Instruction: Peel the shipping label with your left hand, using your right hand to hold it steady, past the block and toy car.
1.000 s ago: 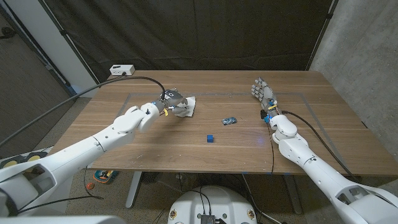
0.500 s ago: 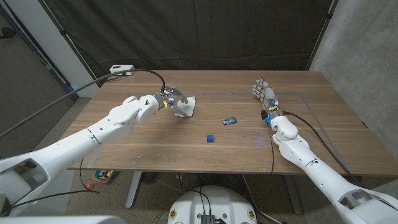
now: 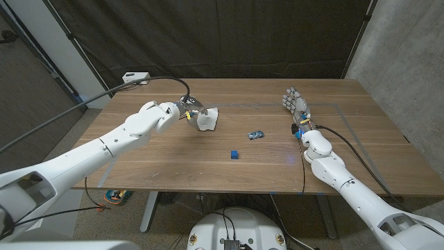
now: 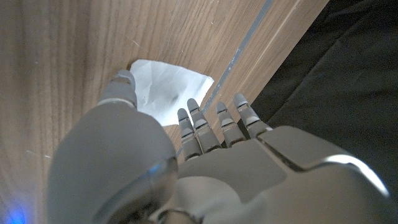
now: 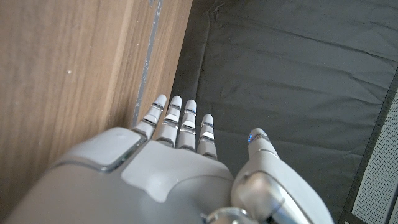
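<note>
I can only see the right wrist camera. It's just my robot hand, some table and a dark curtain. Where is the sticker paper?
Observer: The white shipping label is on the left part of the table, right at the left robot hand.
Operator: Is that hand touching it?
Observer: Yes. In the left wrist view its thumb is on the label's edge.
Operator: Is my hand near it?
Observer: No. The right robot hand stands apart on the other side, fingers spread and holding nothing, with the toy car on the table between them.
</note>
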Action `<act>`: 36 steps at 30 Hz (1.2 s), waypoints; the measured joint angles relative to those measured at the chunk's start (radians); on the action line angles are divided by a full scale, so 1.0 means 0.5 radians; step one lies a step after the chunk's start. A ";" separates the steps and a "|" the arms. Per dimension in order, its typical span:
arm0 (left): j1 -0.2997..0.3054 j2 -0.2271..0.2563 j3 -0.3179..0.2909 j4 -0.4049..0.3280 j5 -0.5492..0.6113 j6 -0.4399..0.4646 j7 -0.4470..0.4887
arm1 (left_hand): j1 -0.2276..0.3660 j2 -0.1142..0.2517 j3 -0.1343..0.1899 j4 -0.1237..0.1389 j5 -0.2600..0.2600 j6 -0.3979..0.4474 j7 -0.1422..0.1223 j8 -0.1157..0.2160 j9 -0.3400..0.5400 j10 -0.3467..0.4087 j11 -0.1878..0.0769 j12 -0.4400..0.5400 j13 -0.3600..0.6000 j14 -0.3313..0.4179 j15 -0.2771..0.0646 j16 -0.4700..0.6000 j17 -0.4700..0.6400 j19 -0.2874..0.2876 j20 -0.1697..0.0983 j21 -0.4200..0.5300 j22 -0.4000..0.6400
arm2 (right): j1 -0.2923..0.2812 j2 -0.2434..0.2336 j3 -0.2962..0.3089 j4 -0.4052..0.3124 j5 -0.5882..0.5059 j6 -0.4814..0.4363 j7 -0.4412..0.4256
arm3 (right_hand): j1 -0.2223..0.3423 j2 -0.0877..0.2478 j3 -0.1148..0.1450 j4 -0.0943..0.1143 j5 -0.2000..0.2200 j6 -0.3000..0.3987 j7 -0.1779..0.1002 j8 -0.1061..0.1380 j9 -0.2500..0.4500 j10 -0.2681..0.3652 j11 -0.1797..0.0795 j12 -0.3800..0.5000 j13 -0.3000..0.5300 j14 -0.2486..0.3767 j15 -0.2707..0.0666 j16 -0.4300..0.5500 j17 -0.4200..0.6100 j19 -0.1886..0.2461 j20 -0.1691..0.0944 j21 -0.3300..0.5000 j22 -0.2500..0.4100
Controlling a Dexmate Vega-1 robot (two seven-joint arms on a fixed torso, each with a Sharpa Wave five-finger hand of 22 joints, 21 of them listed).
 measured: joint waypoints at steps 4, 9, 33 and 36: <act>-0.001 -0.013 0.009 0.044 0.047 -0.028 0.004 | 0.014 0.000 -0.006 -0.006 0.008 0.049 -0.015 0.022 0.000 0.033 -0.002 0.006 0.000 0.018 0.003 0.015 0.000 0.014 -0.014 0.000 0.000 | 0.000 0.000 0.000 0.000 -0.008 0.000 -0.005 | 0.000 0.000 0.000 0.000 0.000 0.000 0.000 0.000 0.000 0.000 0.000 0.000 0.000 0.000 0.000 0.000 0.000 0.000 0.000 0.000 0.000; 0.005 -0.027 0.014 0.091 0.069 -0.077 0.129 | 0.033 0.019 -0.006 -0.006 0.011 0.093 -0.022 0.044 0.009 0.066 0.001 0.021 0.000 0.033 0.003 0.019 0.005 0.025 -0.025 0.000 0.000 | 0.007 -0.002 -0.004 0.001 -0.017 0.000 -0.006 | -0.011 -0.011 -0.006 0.006 0.000 0.011 -0.011 0.000 0.000 0.000 0.000 0.000 0.000 0.000 0.000 0.000 0.000 0.000 0.000 0.000 0.000; -0.005 -0.117 0.076 0.307 -0.046 -0.131 0.265 | 0.333 0.399 0.155 -0.105 -0.219 0.362 0.009 0.199 -0.021 0.585 -0.002 0.051 -0.055 0.370 -0.004 0.066 -0.006 0.189 -0.135 0.054 0.000 | 0.036 -0.017 -0.023 0.006 -0.097 -0.034 -0.075 | -0.026 -0.026 -0.011 0.011 0.000 0.011 -0.011 0.000 0.000 0.008 -0.008 0.000 0.000 0.000 0.000 0.000 0.000 0.007 0.008 -0.007 0.000; -0.002 -0.118 0.077 0.324 -0.066 -0.128 0.305 | 0.423 0.444 0.227 -0.135 -0.274 0.419 0.006 0.237 -0.027 0.692 0.028 0.042 -0.062 0.466 -0.008 0.066 -0.006 0.221 -0.152 0.079 0.000 | 0.040 -0.020 -0.027 0.000 -0.106 -0.044 -0.083 | -0.034 -0.018 -0.011 0.011 0.000 0.011 -0.011 0.000 0.000 0.008 -0.008 0.000 0.000 0.000 0.000 0.000 0.000 0.007 0.008 -0.007 0.000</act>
